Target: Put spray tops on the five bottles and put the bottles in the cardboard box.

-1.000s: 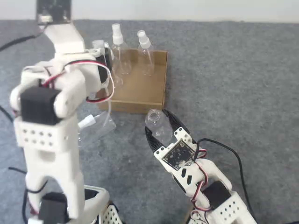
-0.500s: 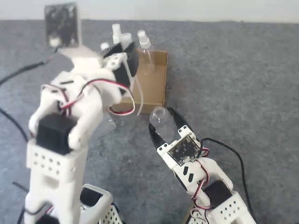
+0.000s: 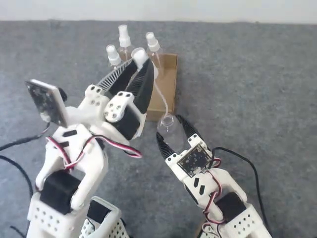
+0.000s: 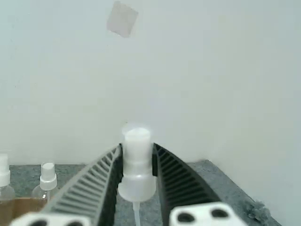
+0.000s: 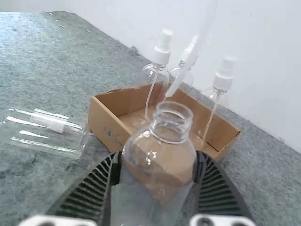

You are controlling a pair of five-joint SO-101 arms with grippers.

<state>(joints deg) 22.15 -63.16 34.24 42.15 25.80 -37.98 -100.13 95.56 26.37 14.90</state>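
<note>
My left gripper (image 3: 140, 59) is raised and shut on a white spray top (image 3: 139, 54), which also sits between the fingers in the left wrist view (image 4: 137, 165). Its thin dip tube (image 3: 163, 99) slants down toward the open bottle (image 3: 166, 128). My right gripper (image 3: 169, 130) is shut on that clear bottle (image 5: 160, 155) and holds it upright just in front of the cardboard box (image 3: 166, 84). The tube's tip (image 5: 169, 94) hangs just above the bottle mouth, not inside it. Three capped bottles (image 3: 151, 47) stand in the box (image 5: 108, 117).
An uncapped bottle (image 5: 47, 127) lies on its side on the grey carpet beside the box. The left arm's body (image 3: 94, 134) leans over the carpet in front of the box's near left part. A white wall rises behind the box.
The left arm swung from upright at the left to leaning right, carrying the spray top above the bottle in the right gripper. The right gripper and bottle barely shifted.
</note>
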